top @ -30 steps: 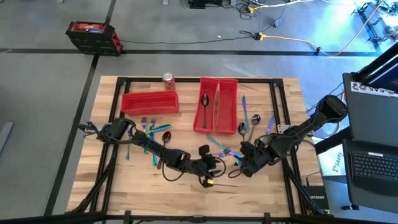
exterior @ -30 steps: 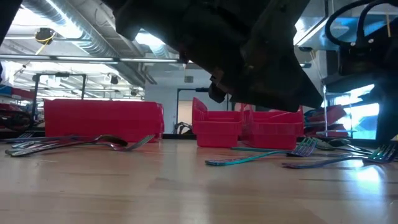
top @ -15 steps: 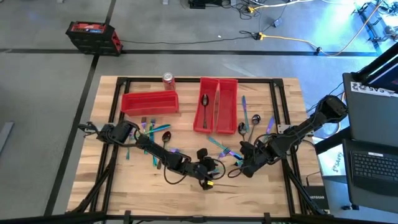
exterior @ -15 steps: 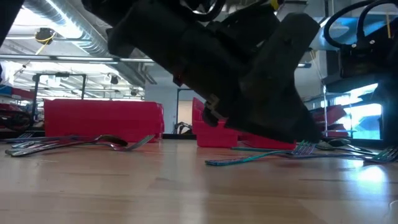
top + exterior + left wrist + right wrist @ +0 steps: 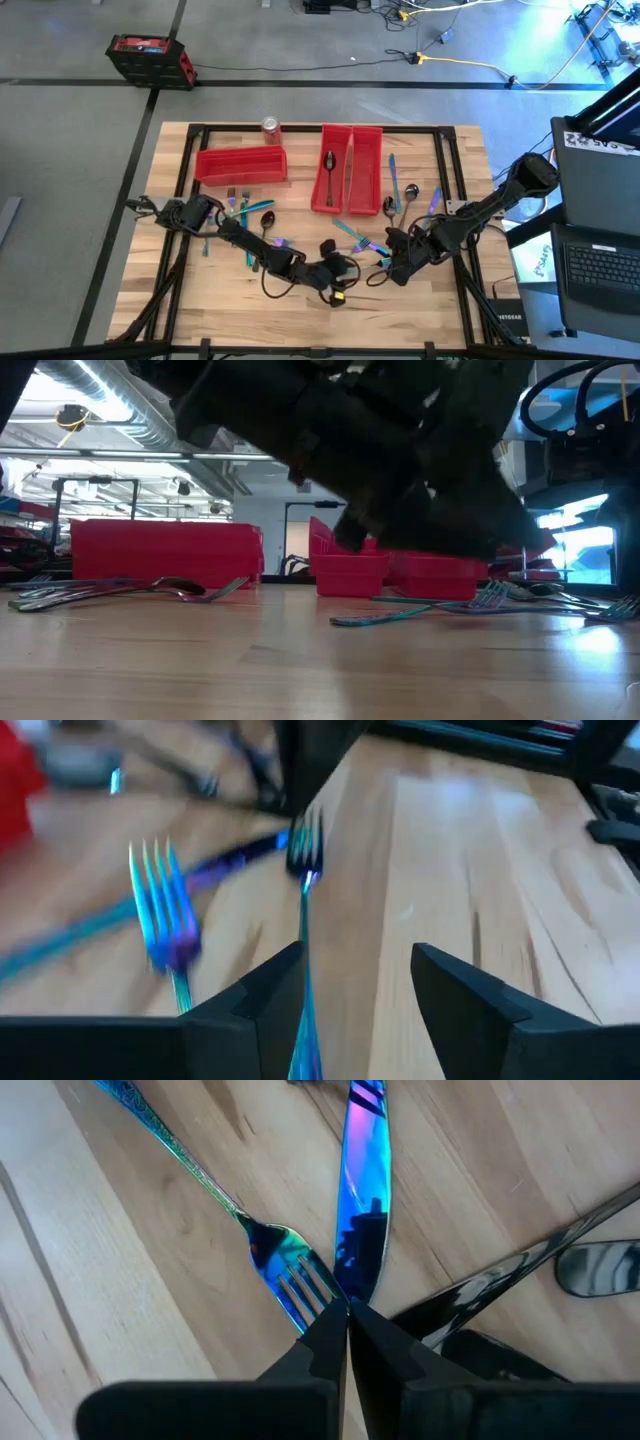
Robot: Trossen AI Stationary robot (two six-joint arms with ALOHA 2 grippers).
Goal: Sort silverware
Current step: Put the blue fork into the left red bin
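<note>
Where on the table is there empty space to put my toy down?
The near left corner of the table, in front of the left arm, is bare wood, and so is the near right corner. It is crowded in the middle: silverware lies between both pincers and the red bins.

Three red bins (image 5: 241,165) on the table (image 5: 300,315), one crosswise, two lengthwise side by side. One soda can (image 5: 270,127). One spoon (image 5: 329,166) inside the left lengthwise bin. Loose silverware (image 5: 400,197) in two scattered clusters, overlapping and partly under the arms, so exact count not readable. Two arms.
</note>
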